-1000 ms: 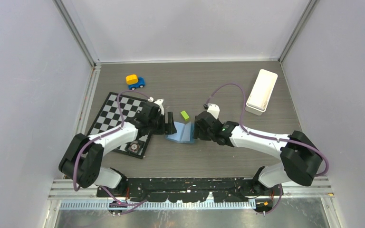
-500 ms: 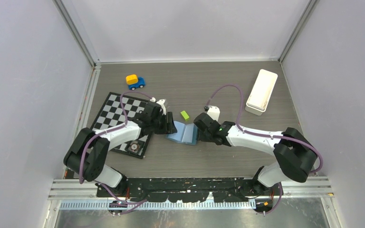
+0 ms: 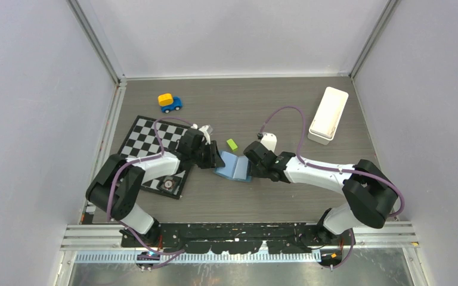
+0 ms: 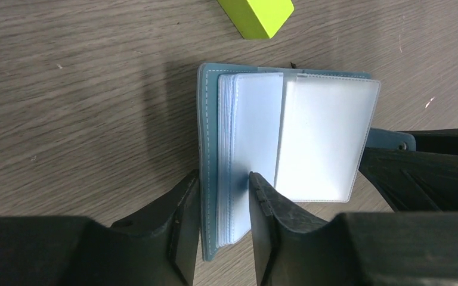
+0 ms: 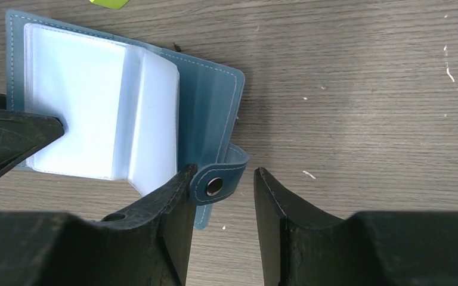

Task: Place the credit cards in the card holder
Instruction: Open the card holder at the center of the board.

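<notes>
The teal-blue card holder point(image 3: 232, 165) lies open on the table between both arms, its clear sleeves fanned out point(image 4: 298, 137). My left gripper point(image 4: 223, 179) is closing on the holder's left cover and sleeve stack: one finger outside the cover, the other pressing on a sleeve. My right gripper point(image 5: 225, 173) stands open at the holder's right edge point(image 5: 209, 107). The snap tab point(image 5: 217, 185) sits between its jaws, against the left finger and apart from the right one. The credit cards are out of view.
A lime-green block point(image 3: 232, 143) lies just behind the holder. A checkerboard point(image 3: 146, 143) with a small round dark piece point(image 3: 168, 185) is under the left arm. A toy car point(image 3: 169, 102) stands at back left, a long white tray point(image 3: 328, 114) at back right.
Both grippers' jaws have narrowed, the left onto the holder's cover and sleeves. The holder has shifted a little to the right and turned slightly.
</notes>
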Controlling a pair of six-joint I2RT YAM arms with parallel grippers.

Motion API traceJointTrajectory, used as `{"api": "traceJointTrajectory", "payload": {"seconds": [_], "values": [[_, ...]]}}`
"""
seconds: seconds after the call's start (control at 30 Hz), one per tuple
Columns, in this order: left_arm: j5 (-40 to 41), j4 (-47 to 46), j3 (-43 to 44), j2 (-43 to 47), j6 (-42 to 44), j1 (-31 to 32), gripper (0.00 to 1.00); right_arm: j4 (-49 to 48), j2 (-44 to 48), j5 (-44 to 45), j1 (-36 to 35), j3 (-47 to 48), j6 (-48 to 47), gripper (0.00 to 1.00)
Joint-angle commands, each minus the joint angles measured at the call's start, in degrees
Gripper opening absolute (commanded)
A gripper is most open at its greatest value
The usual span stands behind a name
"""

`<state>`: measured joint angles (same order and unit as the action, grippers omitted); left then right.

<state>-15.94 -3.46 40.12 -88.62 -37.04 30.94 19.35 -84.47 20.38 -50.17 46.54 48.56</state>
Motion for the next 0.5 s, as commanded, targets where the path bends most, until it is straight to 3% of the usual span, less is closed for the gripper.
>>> {"api": "traceJointTrajectory", "payload": {"seconds": [0.0,0.1,0.17,0.27,0.47], "values": [[-3.06,-4.84,-0.21,-1.13,-1.63,-0.09,0.29,-0.46,1.94,1.43,0.33,-0.58,0.03,0.45],[-3.81,-4.27,0.33,-0.67,-1.89,-0.09,0.08,-0.35,2.75,1.12,0.62,-0.44,-0.89,0.49],[-3.58,-1.8,1.3,1.02,-1.12,-0.09,0.0,0.05,4.33,0.58,1.45,-0.22,-1.6,0.53],[-3.88,3.12,3.4,5.0,1.25,-0.09,0.0,2.24,7.4,-1.37,3.94,1.02,-3.13,0.63],[-1.56,23.93,13.03,8.71,9.62,-0.24,0.0,9.01,12.14,-0.59,11.49,6.08,-11.51,0.77]]}}
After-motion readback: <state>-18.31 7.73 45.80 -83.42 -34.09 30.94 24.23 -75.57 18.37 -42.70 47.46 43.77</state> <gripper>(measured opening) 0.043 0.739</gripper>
